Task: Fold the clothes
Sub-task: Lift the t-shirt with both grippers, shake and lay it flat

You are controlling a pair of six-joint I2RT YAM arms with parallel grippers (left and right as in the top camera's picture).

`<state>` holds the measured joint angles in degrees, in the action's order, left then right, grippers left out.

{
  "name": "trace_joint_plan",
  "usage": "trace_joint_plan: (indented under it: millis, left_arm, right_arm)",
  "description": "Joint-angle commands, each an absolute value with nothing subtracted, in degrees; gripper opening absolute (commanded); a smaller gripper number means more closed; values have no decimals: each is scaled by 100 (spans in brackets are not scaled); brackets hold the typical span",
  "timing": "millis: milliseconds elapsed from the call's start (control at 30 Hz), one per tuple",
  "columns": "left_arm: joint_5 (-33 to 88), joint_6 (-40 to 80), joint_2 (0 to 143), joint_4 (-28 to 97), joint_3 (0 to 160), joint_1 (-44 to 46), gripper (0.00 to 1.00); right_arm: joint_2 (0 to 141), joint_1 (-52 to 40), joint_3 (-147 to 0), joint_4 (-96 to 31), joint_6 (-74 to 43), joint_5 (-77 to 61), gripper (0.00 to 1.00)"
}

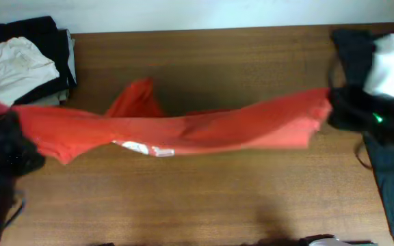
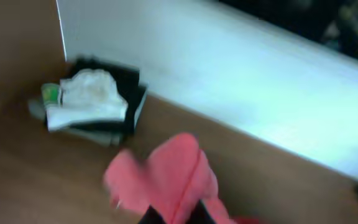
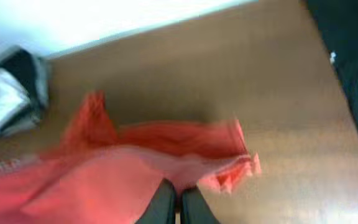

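We hold the red shirt (image 1: 197,130) stretched lengthwise, left gripper (image 2: 171,214) clamped on its end near the folded pile (image 1: 22,61), right gripper (image 3: 179,202) clamped on the end farthest away.

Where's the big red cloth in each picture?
Overhead: the red cloth stretches left to right across the middle of the table.
Left wrist: bottom centre, blurred and pinkish.
Right wrist: lower left to centre.
Shared landmark: the pile of clothes with white on top, on the left side in all three.
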<state>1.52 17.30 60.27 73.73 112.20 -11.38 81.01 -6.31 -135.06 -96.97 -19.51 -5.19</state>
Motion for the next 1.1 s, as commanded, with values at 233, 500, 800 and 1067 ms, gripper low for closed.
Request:
trace_joint_plan:
  millis: [233, 500, 800, 1067]
  left_arm:
    - [327, 1339, 7791, 7797, 12363, -1151, 1]
    - [1369, 1031, 9673, 5588, 13854, -1157, 1]
    - [1472, 1015, 10254, 7299, 14720, -1057, 0]
    - [1568, 733, 10755, 8578, 13021, -851, 0]
  right_arm:
    - [9218, -624, -14879, -9485, -1949, 248, 4]
    - [10403, -12, -15648, -7634, -1400, 137, 4]
    - [10556, 1273, -16051, -9568, -1114, -1299, 4]
    - [10626, 1284, -13928, -9734, -1063, -1380, 4]
